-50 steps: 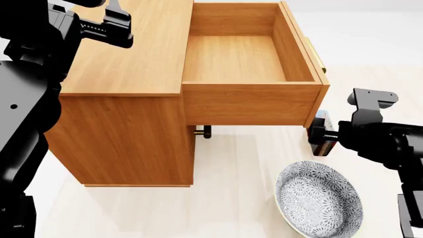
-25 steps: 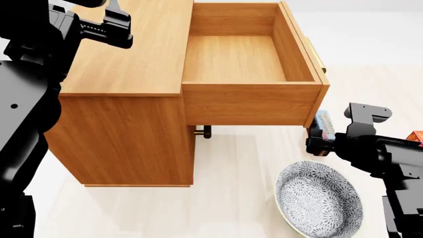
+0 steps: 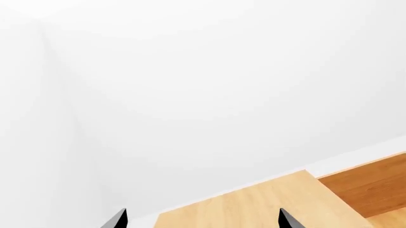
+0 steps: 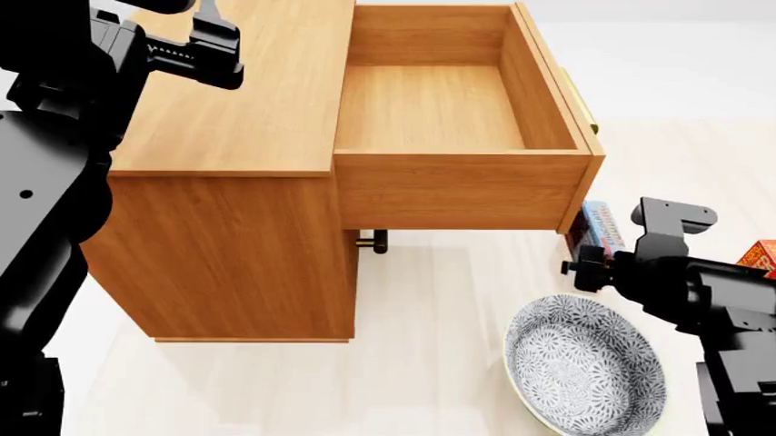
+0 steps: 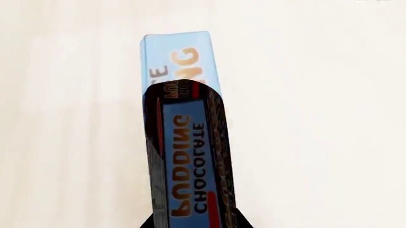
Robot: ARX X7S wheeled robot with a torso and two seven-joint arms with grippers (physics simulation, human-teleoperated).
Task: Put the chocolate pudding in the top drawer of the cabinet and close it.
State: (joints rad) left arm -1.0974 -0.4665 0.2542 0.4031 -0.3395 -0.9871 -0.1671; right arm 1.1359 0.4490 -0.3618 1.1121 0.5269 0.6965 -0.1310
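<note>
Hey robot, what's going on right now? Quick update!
Right gripper shut on chocolate pudding, low beside the bowl. Left gripper open above the cabinet. Top drawer open, nothing visible inside.

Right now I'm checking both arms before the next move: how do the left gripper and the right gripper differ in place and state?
The left gripper is raised over the cabinet top, while the right gripper sits low beside the open top drawer. The left gripper's fingers are spread with nothing between them; the right gripper is at the chocolate pudding, which stands on edge, clamped between the fingers. Both are black.
</note>
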